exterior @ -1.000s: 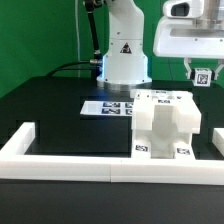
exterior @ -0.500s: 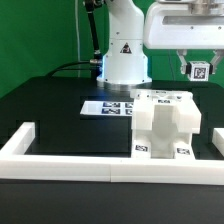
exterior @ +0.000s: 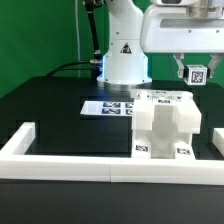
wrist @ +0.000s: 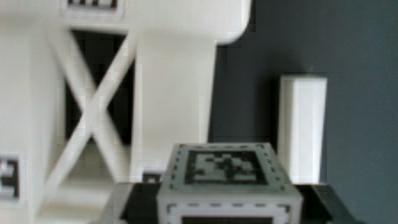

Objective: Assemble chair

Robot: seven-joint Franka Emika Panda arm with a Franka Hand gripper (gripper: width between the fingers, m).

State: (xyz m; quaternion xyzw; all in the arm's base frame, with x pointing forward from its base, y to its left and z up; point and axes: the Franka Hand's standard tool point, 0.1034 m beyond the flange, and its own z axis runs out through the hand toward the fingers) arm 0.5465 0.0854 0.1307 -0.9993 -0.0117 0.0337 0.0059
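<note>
The chair (exterior: 165,124) is a blocky white structure with small square tags, standing on the black table at the exterior view's right. My gripper (exterior: 196,74) hangs above and just behind its right side, shut on a small white tagged chair piece (exterior: 199,71). In the wrist view the same tagged piece (wrist: 222,163) sits between my dark fingers (wrist: 150,197), and the gripper (wrist: 228,198) is at the picture's edge. The chair's cross-braced side (wrist: 98,100) shows below it.
The marker board (exterior: 103,107) lies flat on the table to the exterior view's left of the chair. A long low white border rail (exterior: 60,160) runs along the front and turns back at the left. A stretch of the rail also shows in the wrist view (wrist: 306,125). The arm's white base (exterior: 122,55) stands behind.
My gripper has moved toward the exterior view's left and slightly up, still holding the small tagged piece. The chair has not moved.
</note>
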